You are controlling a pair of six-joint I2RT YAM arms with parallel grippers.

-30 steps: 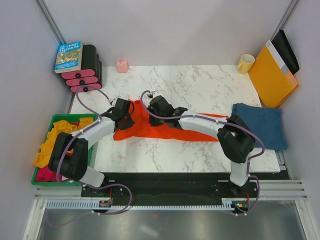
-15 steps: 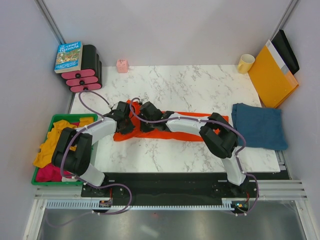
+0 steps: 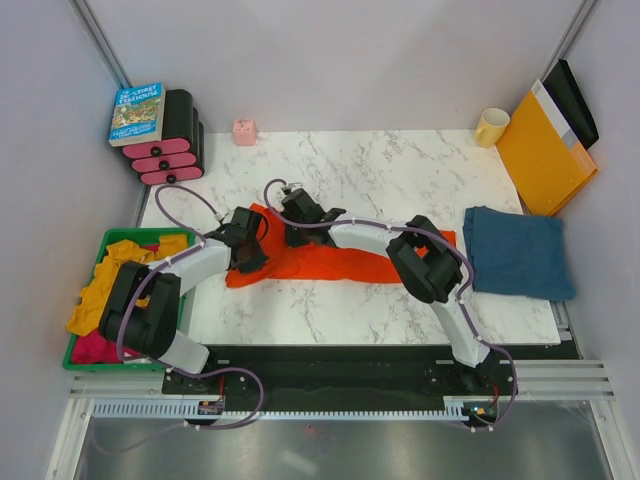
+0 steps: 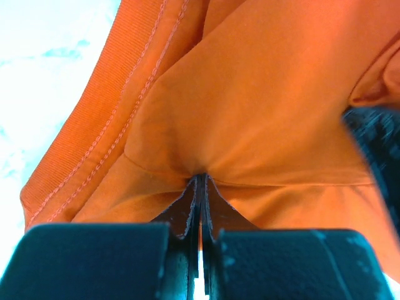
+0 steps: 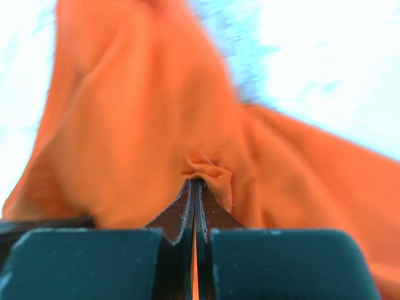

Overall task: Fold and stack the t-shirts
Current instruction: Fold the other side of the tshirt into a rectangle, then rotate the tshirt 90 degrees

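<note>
My L claw (image 4: 200,181) and R claw (image 5: 194,185) stayed clenched on the orange shirt (image 3: 330,262) on the table (image 3: 400,180) as my R arm swung left in the last sec. Fold looked underway; blue shirt (image 3: 518,252) lay folded at right.

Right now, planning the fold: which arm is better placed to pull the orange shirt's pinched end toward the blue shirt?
Probably right. The right gripper and left gripper both pinch the orange shirt, but the right arm's base sits nearer the blue shirt.
</note>
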